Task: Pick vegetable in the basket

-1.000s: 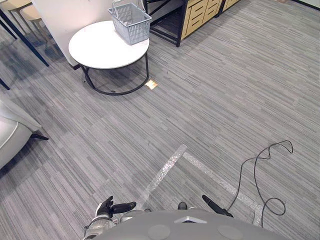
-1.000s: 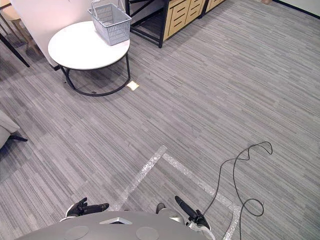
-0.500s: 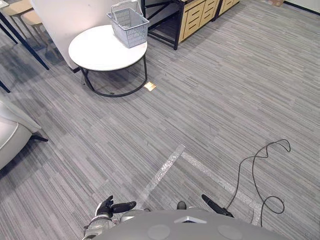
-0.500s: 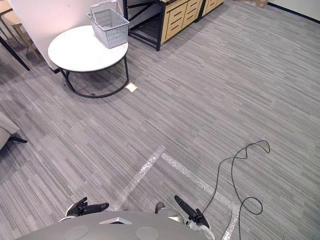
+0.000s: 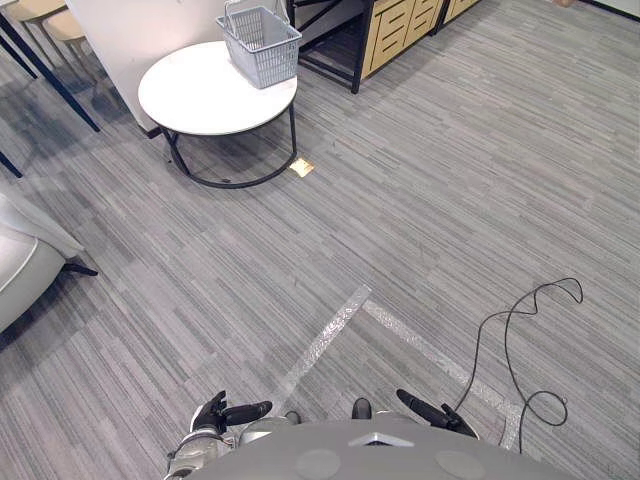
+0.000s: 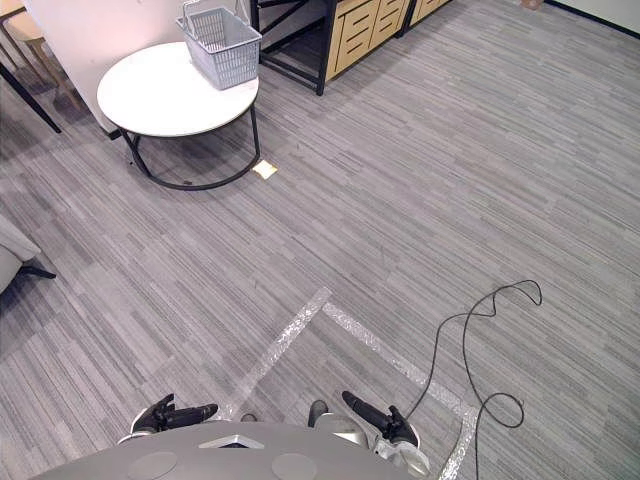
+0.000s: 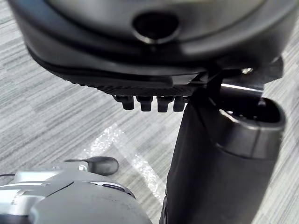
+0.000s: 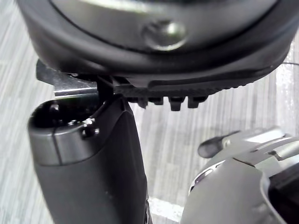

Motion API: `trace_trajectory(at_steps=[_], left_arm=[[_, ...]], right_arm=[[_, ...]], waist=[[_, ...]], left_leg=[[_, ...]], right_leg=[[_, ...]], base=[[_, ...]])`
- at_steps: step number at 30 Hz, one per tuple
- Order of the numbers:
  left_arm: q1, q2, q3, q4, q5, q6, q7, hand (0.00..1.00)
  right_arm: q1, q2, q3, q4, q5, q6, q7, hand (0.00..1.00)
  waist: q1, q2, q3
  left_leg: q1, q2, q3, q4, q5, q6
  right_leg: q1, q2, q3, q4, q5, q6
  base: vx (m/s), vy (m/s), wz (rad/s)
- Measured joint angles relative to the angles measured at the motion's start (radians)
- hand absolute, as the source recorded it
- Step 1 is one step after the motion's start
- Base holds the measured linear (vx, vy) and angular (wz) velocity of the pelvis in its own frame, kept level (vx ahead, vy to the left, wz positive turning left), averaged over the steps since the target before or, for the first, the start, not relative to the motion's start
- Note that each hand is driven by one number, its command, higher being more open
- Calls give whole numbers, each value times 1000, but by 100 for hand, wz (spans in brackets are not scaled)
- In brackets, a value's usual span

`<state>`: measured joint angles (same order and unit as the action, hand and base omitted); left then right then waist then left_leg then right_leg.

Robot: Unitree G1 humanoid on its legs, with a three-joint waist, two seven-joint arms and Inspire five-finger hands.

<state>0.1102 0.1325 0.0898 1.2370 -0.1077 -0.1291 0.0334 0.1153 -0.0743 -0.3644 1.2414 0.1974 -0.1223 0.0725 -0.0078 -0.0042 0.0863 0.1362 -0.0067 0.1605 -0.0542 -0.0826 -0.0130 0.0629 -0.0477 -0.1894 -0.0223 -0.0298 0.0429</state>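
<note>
A grey mesh basket [image 5: 260,32] with its handles raised stands on the far edge of a round white table [image 5: 200,95] on black legs, well ahead of me and to my left. I cannot make out what lies inside it from here. My left hand [image 5: 225,412] hangs low beside my body, far from the table, with its fingers [image 7: 149,102] relaxed and its thumb [image 7: 224,154] holding nothing. My right hand [image 5: 432,412] is also down by my side, its fingers straight and its thumb [image 8: 88,163] bare.
Grey striped carpet runs between me and the table, crossed by clear tape lines [image 5: 330,335]. A small yellow scrap [image 5: 302,167] lies by the table's legs. Wooden drawers [image 5: 395,30] stand behind the table, a white panel [image 5: 130,30] beside it, and a pale seat [image 5: 25,270] at my left.
The whole picture has shifted slightly, so the camera has moved. Both hands stay low by my body, and the right hand has edged a little sideways.
</note>
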Motion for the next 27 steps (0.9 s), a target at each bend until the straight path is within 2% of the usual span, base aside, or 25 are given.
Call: trace_trajectory(at_steps=[2, 3, 5, 6, 7, 8, 10, 11, 12, 14, 16, 18, 19, 20, 21, 23, 24, 27], left_arm=[[-6, 1, 0, -3, -1, 0, 0, 100], [-11, 4, 5, -5, -8, 0, 0, 100], [-29, 7, 8, -11, -27, -2, 0, 100], [-32, 7, 9, -25, -66, -7, -9, 100], [-33, 8, 11, -33, -88, -10, -13, 100], [-36, 6, 14, -43, -136, -19, -22, 100], [-40, -1, 17, -40, -194, -21, -36, 100], [-42, -7, 16, -40, -212, -21, -40, 100], [-44, -8, 16, -40, -225, -22, -43, 100], [-44, -11, 16, -47, -251, -27, -59, 100], [-43, -13, 16, -50, -260, -39, -63, 100], [-42, -19, 16, -50, -266, -41, -58, 100], [-43, -21, 17, -50, -267, -41, -56, 100], [-44, -19, 25, -48, -266, -41, -56, 100], [-52, -9, 30, -49, -263, -46, -55, 100], [-66, -7, 38, -42, -262, -43, -49, 100], [-69, -4, 44, -37, -262, -40, -46, 100], [-70, 5, 43, -16, -248, -29, -42, 100]], right_arm=[[-8, 0, -1, 0, 17, 0, 7, 100], [-14, 3, -10, 0, 21, 0, 8, 100], [-16, 7, -19, 0, 43, 0, 8, 100], [-20, 7, -18, 1, 47, 0, 8, 100], [-20, 8, -19, 1, 47, 0, 7, 100], [-19, 7, -21, 0, 47, -2, 8, 100], [-16, 1, -19, 1, 47, -2, 7, 100], [-14, -3, -20, 1, 49, 0, 6, 100], [-15, -5, -20, 2, 54, 0, 6, 100], [-25, -8, -19, 8, 58, 0, 5, 100], [-24, -10, -15, 10, 60, 0, 4, 100], [-28, -16, 10, -2, 64, -7, 4, 100], [-29, -19, 17, -1, 64, -10, 4, 100], [-32, -20, 32, 0, 64, -15, 1, 100], [-47, -20, 38, 8, 60, -16, -8, 100], [-45, -16, 39, 24, 56, -17, -10, 100], [-45, -10, 41, 36, 54, -17, -15, 100], [-41, -7, 39, 38, 42, -17, -14, 100]], waist=[[-1, -2, 15], [-3, -8, 27], [1, -12, 53], [3, -13, 73], [2, -16, 78], [2, -13, 89], [4, -6, 103], [0, 4, 104], [-1, 8, 105], [6, 11, 107], [8, 12, 108], [5, 22, 112], [6, 26, 114], [8, 24, 114], [7, 14, 110], [7, 4, 105], [15, -7, 99], [10, -24, 74]], left_leg=[[-19, 4, -1, 16, -2, -3], [-42, 5, 0, 51, -15, -20], [-100, 18, 4, 186, -72, -35], [-165, 37, 20, 360, -114, -56], [-199, 46, 29, 441, -117, -56], [-255, 70, 49, 592, -112, -58], [-307, 98, 53, 751, -108, -70], [-323, 103, 53, 772, -144, -59], [-345, 103, 53, 764, -166, -53], [-399, 100, 53, 695, -171, -45], [-415, 97, 48, 535, -124, -54], [-413, 98, 0, 301, -7, -72], [-411, 105, -4, 274, 55, -84], [-411, 94, 6, 292, 129, -55], [-437, 78, 25, 362, 50, -32], [-474, 70, 39, 445, -16, -6], [-471, 56, 66, 484, -49, 25], [-428, 28, 93, 449, -63, 44]], right_leg=[[-41, -3, 0, 63, -23, -20], [-66, -9, 1, 103, -44, -24], [-85, -15, -2, 156, -81, -27], [-80, -17, -4, 186, -113, -36], [-78, -20, -4, 200, -124, -40], [-65, -24, -10, 227, -143, -41], [-35, -27, -16, 255, -180, -54], [-21, -29, -15, 261, -197, -54], [-17, -35, -15, 263, -205, -51], [-17, -52, 1, 263, -212, -50], [-7, -74, 23, 263, -227, -27], [20, -92, 67, 253, -253, 9], [29, -92, 82, 242, -256, 15], [49, -101, 127, 206, -262, 18], [67, -113, 166, 168, -273, 2], [68, -110, 193, 185, -222, 8], [68, -135, 212, 185, -191, 22], [65, -165, 223, 204, -123, 47]], base=[[-10, -19, 2], [-18, -63, 6], [-26, -79, 8], [-39, -79, 10], [-29, -133, 13], [-9, -104, 12], [31, -43, 14], [56, 14, 14], [58, 28, 7], [141, 115, -12], [203, 163, -32], [304, 259, -50], [292, 290, -59], [424, 355, -47], [521, 386, -40], [523, 273, -17], [462, 265, -16], [397, 238, -17]])
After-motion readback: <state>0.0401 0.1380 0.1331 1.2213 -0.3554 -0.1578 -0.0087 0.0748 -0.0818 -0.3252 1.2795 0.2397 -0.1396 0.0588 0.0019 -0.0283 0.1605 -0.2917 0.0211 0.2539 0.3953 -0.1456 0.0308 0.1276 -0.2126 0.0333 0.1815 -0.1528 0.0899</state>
